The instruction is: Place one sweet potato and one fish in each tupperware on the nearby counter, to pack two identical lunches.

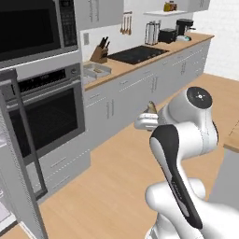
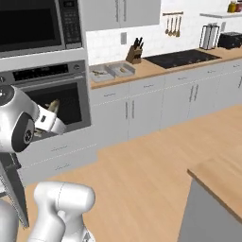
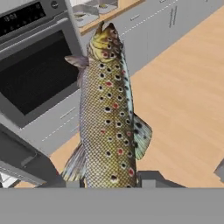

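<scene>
My gripper (image 3: 109,180) is shut on a spotted brown fish (image 3: 107,105), which points away from the hand toward the oven. The fish's end (image 1: 151,108) sticks up past the white hand, and it also shows as the fish (image 2: 53,106) in front of the oven. The gripper (image 1: 148,120) hangs in mid-air over the floor, well short of the counter (image 1: 135,65). Two grey tupperware trays (image 2: 100,74) (image 2: 121,70) sit side by side at the counter's left end beside the oven; they appear as tupperware (image 1: 96,70) and tupperware (image 3: 85,17). Small brownish bits lie in them, too small to identify. No sweet potato can be made out.
A wall oven (image 1: 46,112) with a microwave above stands left of the counter. A grey open door frame (image 1: 21,158) juts out at the near left. A knife block (image 1: 99,53) and a black stovetop (image 1: 137,53) lie farther along. An island corner (image 2: 222,179) is at the right.
</scene>
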Controlling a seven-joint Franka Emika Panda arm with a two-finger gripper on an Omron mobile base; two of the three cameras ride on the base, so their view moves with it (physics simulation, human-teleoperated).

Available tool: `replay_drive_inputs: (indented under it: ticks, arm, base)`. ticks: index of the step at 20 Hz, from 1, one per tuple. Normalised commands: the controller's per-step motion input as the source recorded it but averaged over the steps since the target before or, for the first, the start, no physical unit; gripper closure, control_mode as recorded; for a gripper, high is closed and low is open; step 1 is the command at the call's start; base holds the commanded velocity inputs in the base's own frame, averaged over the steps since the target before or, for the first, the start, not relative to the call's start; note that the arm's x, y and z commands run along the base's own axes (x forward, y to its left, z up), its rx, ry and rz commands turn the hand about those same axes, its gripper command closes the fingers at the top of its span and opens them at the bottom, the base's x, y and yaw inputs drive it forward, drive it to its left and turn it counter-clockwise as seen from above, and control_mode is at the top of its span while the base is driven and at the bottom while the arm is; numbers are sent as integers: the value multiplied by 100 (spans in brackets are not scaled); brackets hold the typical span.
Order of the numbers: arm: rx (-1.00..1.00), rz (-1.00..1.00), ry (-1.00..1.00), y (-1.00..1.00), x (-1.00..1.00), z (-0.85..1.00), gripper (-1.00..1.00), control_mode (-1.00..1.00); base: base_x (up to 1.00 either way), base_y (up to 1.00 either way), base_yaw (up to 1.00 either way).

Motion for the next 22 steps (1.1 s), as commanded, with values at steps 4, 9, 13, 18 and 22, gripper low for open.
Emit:
replay_drive_inputs:
  ticks: [4,9,13,18,22]
  arm:
    - [0,0,0,0,0,0,100,100]
    - [0,0,0,0,0,0,100,100]
    - [0,0,0,0,0,0,100,100]
    - [0,0,0,0,0,0,100,100]
    - [0,0,0,0,0,0,100,100]
  base:
    - [100,0,5]
    - [100,-18,9]
    - [100,-67,0]
    - [100,-59,0]
    - [100,-28,3]
